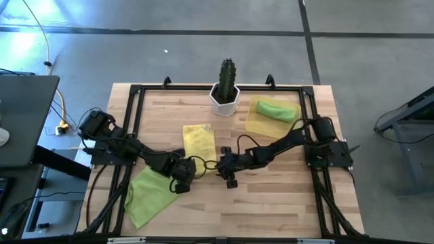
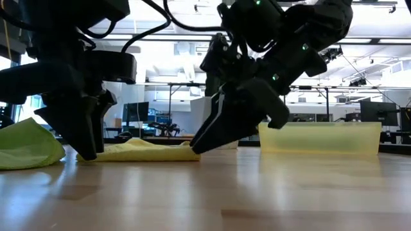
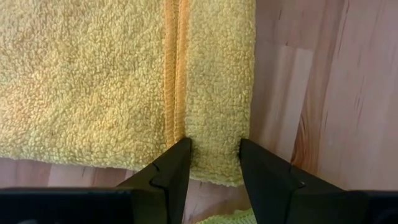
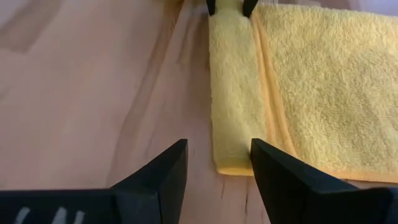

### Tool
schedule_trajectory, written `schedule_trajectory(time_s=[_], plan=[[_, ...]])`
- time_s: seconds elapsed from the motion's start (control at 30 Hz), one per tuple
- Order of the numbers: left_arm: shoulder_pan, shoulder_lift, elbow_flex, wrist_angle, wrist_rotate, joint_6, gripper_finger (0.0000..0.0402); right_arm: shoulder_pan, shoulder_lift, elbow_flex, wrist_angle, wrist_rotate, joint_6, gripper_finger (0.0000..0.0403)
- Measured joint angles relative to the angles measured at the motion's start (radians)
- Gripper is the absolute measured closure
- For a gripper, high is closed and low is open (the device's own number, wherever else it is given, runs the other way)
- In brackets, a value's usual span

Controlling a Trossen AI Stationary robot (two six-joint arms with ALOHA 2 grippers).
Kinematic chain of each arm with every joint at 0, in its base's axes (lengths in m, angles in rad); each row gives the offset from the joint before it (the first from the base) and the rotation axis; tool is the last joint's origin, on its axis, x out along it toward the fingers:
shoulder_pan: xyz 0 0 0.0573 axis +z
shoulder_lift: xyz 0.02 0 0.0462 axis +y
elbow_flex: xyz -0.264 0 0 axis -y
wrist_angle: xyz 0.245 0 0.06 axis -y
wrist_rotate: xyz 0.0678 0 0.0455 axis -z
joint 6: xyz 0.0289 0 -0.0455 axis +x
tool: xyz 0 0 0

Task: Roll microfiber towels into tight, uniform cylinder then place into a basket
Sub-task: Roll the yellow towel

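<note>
The bright yellow towel (image 1: 199, 142) lies flat mid-table, its near edge turned over into a narrow strip (image 3: 214, 81). My left gripper (image 3: 214, 146) stands open over the strip's left end, pointing steeply down. My right gripper (image 4: 217, 146) is open at the strip's right end (image 4: 233, 149), slanting down, one finger above the cloth and one above bare wood. A loose lime-green towel (image 1: 146, 193) lies crumpled at the near left. A rolled green towel (image 1: 277, 110) lies in the pale yellow basket (image 1: 254, 125) at the far right. My left gripper comes from above with its fingers apart. The fingertips (image 3: 180, 152) are set down at the left end of the folded strip (image 3: 214, 134), which lies flat on the table between them. Whether they squeeze the fold I cannot tell. My right gripper's lower fingertip (image 2: 194, 149) sits at table height beside the strip's right end. Whether it touches the cloth I cannot tell.
A white pot with a cactus (image 1: 225, 95) stands at the far edge, just beyond the yellow towel. A black frame (image 1: 135, 108) runs around the tabletop. Bare wood (image 1: 271, 203) lies toward the near right.
</note>
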Motion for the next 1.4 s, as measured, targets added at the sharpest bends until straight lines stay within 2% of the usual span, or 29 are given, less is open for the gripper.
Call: schedule_trajectory(time_s=[0.23,0.47,0.6,0.93,1.17,1.4], plan=[[0.0,0.0,0.0,0.0,0.001,-0.002,0.0271,-0.013,0.032,0.001,0.011,0.0,-0.051,0.0233],[0.0,0.0,0.0,0.0,0.004,-0.017,0.0271,-0.033,0.044,0.004,0.02,-0.013,-0.022,0.0238],[0.0,-0.004,0.0,0.001,0.006,-0.021,0.0271,-0.043,0.045,0.004,0.016,-0.019,0.024,0.027],[-0.002,-0.004,0.037,0.007,0.016,-0.012,0.0271,-0.052,0.045,0.005,-0.009,-0.012,0.069,0.0392],[-0.021,-0.006,0.167,-0.137,-0.042,0.049,0.0271,-0.051,0.044,0.006,-0.05,-0.022,0.141,0.0399],[-0.068,0.023,0.182,-0.054,-0.075,0.091,0.0271,-0.051,0.044,0.005,-0.061,-0.048,0.198,0.04]])
